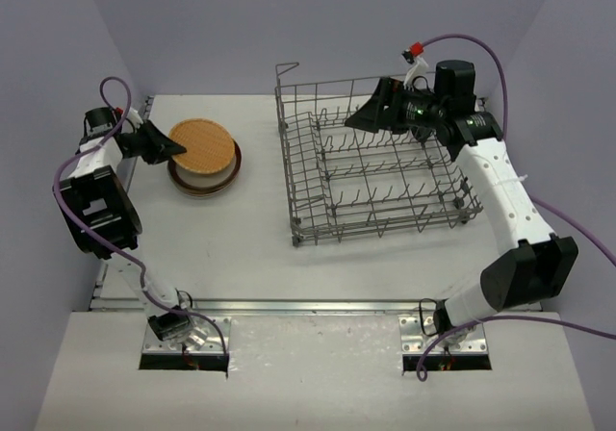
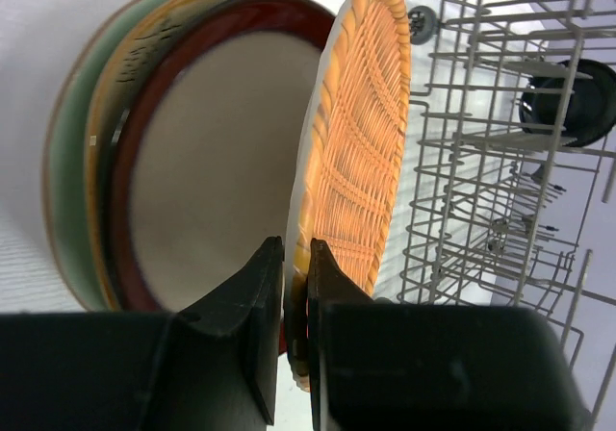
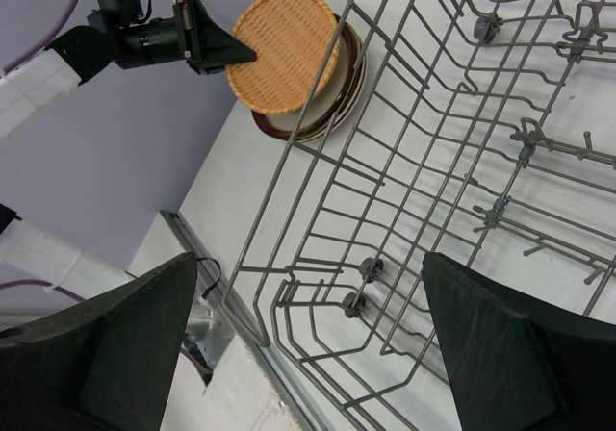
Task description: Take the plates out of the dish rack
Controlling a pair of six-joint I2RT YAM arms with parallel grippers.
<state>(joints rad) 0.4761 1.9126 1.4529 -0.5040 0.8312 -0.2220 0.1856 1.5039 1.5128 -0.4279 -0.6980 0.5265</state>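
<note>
L gripper (image 2: 295, 258) nearly shut, pinching orange-tan plate (image 2: 356, 133) by rim (tilted over plate stack (image 2: 212, 162), left-centre of frame); R gripper (image 1: 364, 118) wide open, holding nothing, above dish rack (image 1: 318, 176) far edge, upper right.

Bright, even light throws soft, faint shadows.

On table (image 1: 289, 267): dish rack (image 1: 375, 166). Plate stack (image 1: 202, 188) stood left of rack, well apart. One plate (image 1: 204, 146) lay tilted over stack, left gripper (image 1: 181, 149) on its rim, side away from rack. Right gripper (image 1: 358, 120) hung over rack's far side.
</note>
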